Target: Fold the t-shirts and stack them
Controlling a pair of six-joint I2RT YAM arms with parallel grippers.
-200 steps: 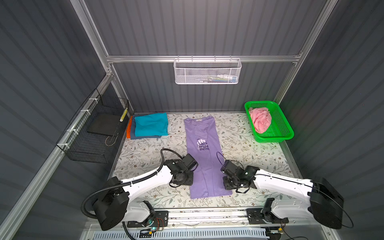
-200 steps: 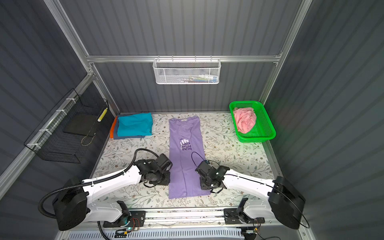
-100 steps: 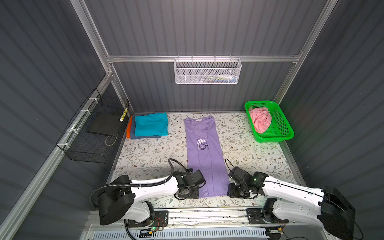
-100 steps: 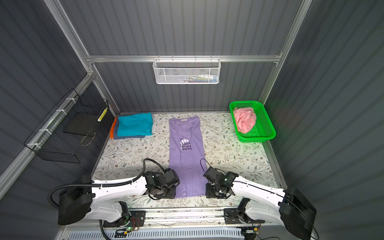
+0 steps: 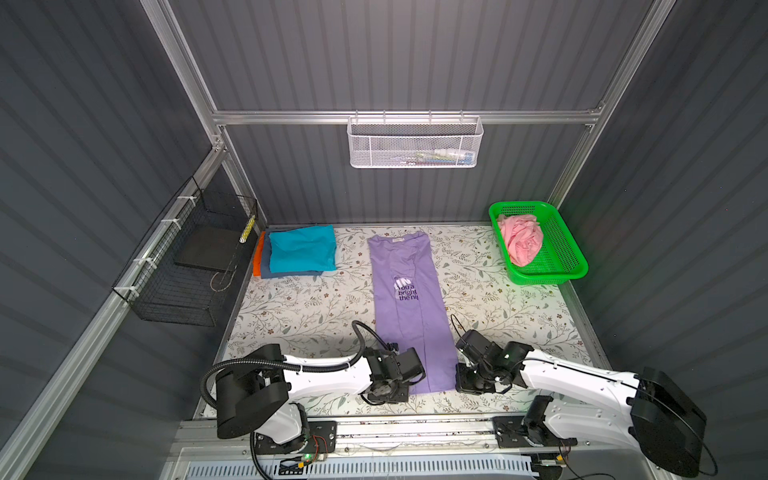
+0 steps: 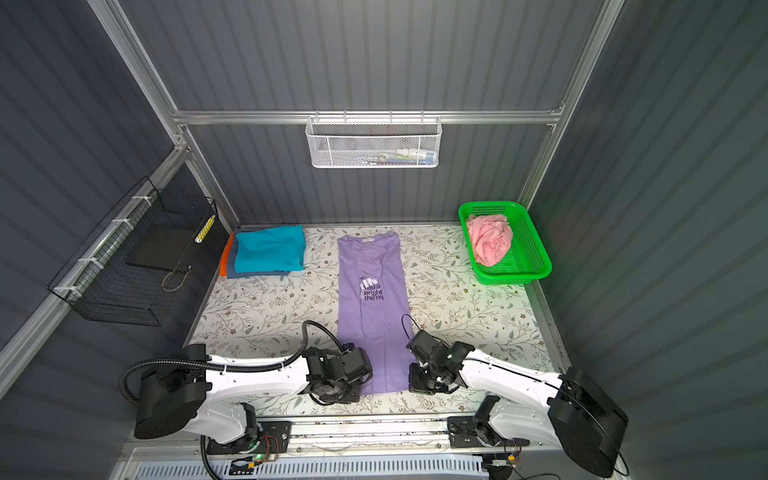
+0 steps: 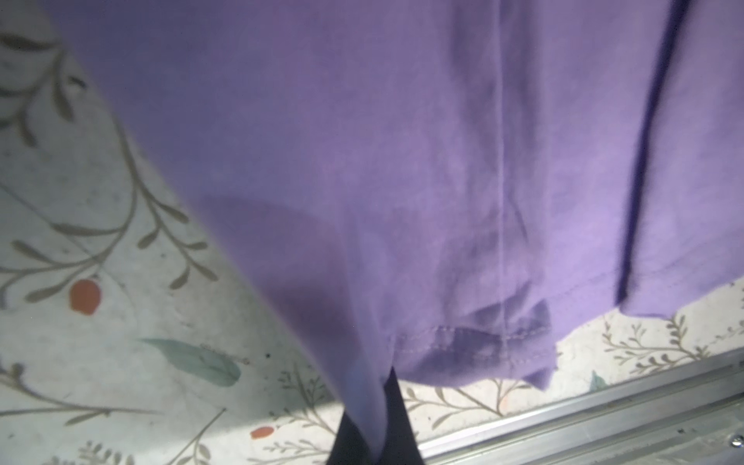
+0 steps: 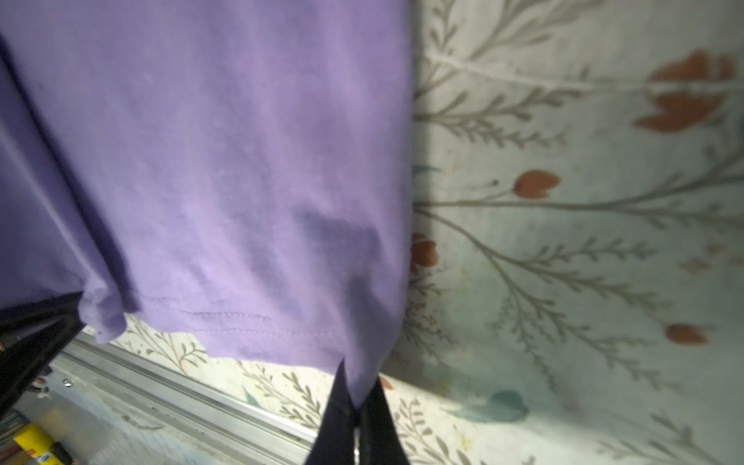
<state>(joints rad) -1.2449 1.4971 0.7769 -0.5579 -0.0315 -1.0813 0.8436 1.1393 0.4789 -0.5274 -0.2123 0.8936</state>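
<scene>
A lavender t-shirt (image 5: 409, 307) (image 6: 372, 299) lies lengthwise in the middle of the floral table, its sides folded in to a narrow strip, printed words showing. My left gripper (image 5: 409, 384) (image 7: 372, 422) is shut on the hem's near left corner. My right gripper (image 5: 457, 380) (image 8: 356, 406) is shut on the near right corner. In both wrist views the lavender cloth (image 7: 402, 181) (image 8: 221, 181) runs pinched between the black fingers. A folded stack with a teal shirt (image 5: 301, 248) on top sits at the back left. A crumpled pink shirt (image 5: 520, 239) lies in the green basket (image 5: 561, 266).
A black wire basket (image 5: 187, 266) hangs on the left wall and a white mesh basket (image 5: 414, 143) on the back wall. The metal rail (image 5: 374, 428) runs along the table's near edge, just on the near side of both grippers.
Both grippers have moved down the shirt's sides to its near hem corners and shut on the cloth. The shirt's lower edge is now pinched at both corners.
</scene>
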